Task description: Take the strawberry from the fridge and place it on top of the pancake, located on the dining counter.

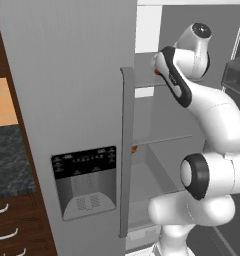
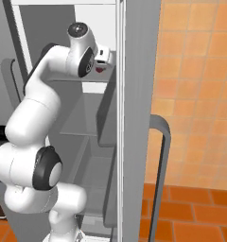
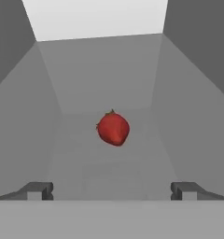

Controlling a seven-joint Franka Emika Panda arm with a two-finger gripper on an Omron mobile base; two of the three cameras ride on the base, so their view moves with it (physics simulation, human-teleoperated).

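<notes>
Gripper [image 3: 112, 190] wide apart, short of strawberry [image 3: 113, 128].

Fridge [image 1: 67, 75] reads as matt grey brushed-metal look from my end, smooth; dispenser [image 1: 84, 180] in its left door is glossy black plastic-like. Interior shelves [image 3: 100, 154] flat matt grey, no texture. Strawberry [image 3: 113, 128] is red, slight sheen, faintly bumpy. Left of the fridge I see dark wood drawers [image 1: 12, 225] under a black mottled stone-look top [image 1: 9, 160]. Right side: orange tiled wall [image 2: 196, 71], matt.
</notes>
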